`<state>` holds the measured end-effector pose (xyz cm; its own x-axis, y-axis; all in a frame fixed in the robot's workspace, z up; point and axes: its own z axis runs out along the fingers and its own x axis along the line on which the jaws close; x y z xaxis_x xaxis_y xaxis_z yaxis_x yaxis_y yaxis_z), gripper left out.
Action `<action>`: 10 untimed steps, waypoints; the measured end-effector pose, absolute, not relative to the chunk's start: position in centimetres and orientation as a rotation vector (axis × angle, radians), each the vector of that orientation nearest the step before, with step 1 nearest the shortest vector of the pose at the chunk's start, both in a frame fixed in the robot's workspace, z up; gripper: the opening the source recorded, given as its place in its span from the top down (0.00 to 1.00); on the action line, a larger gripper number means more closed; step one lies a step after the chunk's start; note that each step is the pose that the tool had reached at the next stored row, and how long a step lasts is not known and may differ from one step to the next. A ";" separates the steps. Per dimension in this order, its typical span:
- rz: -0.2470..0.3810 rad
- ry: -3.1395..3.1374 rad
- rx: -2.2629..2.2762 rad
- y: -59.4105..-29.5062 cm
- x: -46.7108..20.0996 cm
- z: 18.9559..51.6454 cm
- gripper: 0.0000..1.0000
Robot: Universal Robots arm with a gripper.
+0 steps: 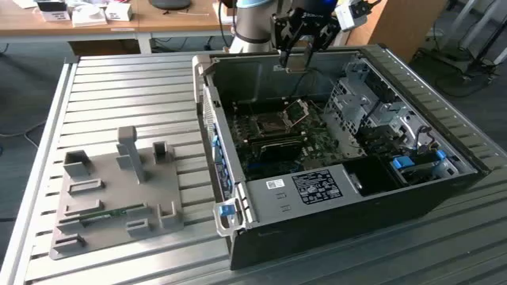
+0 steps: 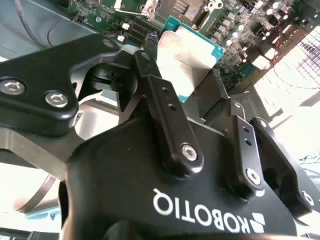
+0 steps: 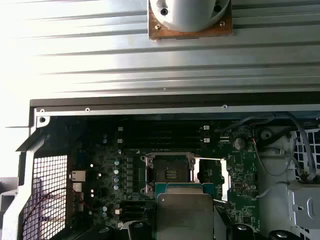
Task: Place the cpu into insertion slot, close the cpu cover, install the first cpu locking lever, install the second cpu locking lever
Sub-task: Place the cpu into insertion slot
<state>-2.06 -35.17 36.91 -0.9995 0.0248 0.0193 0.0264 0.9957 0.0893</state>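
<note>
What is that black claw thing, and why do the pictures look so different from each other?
It is a robot arm with a claw at its end. One camera is off the arm and sees the whole metal table. Two more ride on the arm near the claw, so they see things from close up. On the table sits an opened computer case, and beside it a grey holder rack. The claw is shut on the cpu, a flat silvery chip, above the case. Inside, the cpu cover stands open beside the socket.
</note>
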 end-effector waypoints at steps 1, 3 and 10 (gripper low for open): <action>-0.140 -3.120 -0.040 -35.2 -2.1 36.9 0.46; -0.140 -3.120 -0.040 -35.2 -2.1 36.9 0.46; -0.140 -3.120 -0.040 -35.2 -2.1 36.8 0.46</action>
